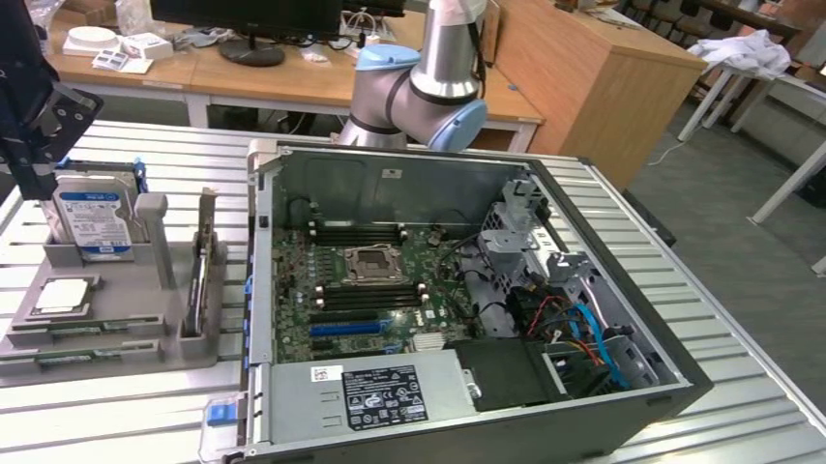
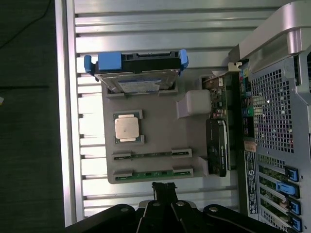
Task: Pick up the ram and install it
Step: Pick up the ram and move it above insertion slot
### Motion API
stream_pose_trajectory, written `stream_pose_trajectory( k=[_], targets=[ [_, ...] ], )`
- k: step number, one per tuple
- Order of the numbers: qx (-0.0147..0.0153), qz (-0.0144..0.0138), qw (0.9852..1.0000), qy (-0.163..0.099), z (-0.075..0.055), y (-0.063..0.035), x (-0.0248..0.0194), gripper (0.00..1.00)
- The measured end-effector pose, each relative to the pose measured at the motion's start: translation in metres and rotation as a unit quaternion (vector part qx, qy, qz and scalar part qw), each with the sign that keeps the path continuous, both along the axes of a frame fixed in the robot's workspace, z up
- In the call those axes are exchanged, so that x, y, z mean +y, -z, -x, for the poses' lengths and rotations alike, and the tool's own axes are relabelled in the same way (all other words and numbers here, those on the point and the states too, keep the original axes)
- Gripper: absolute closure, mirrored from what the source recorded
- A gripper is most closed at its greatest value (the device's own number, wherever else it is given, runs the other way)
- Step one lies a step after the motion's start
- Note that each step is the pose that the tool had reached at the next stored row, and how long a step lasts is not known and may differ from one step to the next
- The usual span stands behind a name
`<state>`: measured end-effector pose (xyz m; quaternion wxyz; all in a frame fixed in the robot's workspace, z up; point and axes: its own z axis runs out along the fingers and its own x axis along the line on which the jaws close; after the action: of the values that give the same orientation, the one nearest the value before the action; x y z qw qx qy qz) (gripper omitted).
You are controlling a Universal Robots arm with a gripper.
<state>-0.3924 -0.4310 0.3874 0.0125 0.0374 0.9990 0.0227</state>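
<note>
**Bench stock, near to far**

1. Slatted metal table (image 1: 116, 416): a bare strip shows in front of the holder.
2. Power supply (image 1: 368, 396): fills the near corner of the open computer case (image 1: 671, 377). The case walls stand up on all sides and the top is uncovered.
3. Gray holder (image 1: 130, 309): on the exterior view's left, just beside the case's left wall with a narrow gap between.
4. Ram (image 1: 58, 357): a green stick standing on its long edge in the slot at the holder's near edge, open from above. A second stick (image 1: 77, 330) stands parallel in the slot just behind it.
5. CPU (image 1: 62, 295): flat in its recess, behind the sticks.
6. Expansion card (image 1: 203, 271): upright along the holder's right edge, next to the case.
7. Motherboard (image 1: 374, 280): on the case floor, unobstructed from above.
8. Hard drive (image 1: 93, 217): upright at the holder's far end.
9. Gripper (image 2: 164, 187): fingers pressed together, holding nothing, raised above the holder and well apart from the ram.
10. Arm base (image 1: 420, 92): at the table's far edge.
11. Wooden desks (image 1: 568, 58): farthest back.
</note>
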Motion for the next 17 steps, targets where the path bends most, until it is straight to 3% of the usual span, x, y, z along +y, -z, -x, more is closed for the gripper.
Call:
stream_pose_trajectory(
  k=[10,17],
  targets=[
    [0.0000,0.0000,1.0000,-0.002,0.0000,0.0000,0.0000,0.89],
    [0.0000,0.0000,0.9995,-0.031,0.0000,0.0000,0.0000,0.89]
  ],
)
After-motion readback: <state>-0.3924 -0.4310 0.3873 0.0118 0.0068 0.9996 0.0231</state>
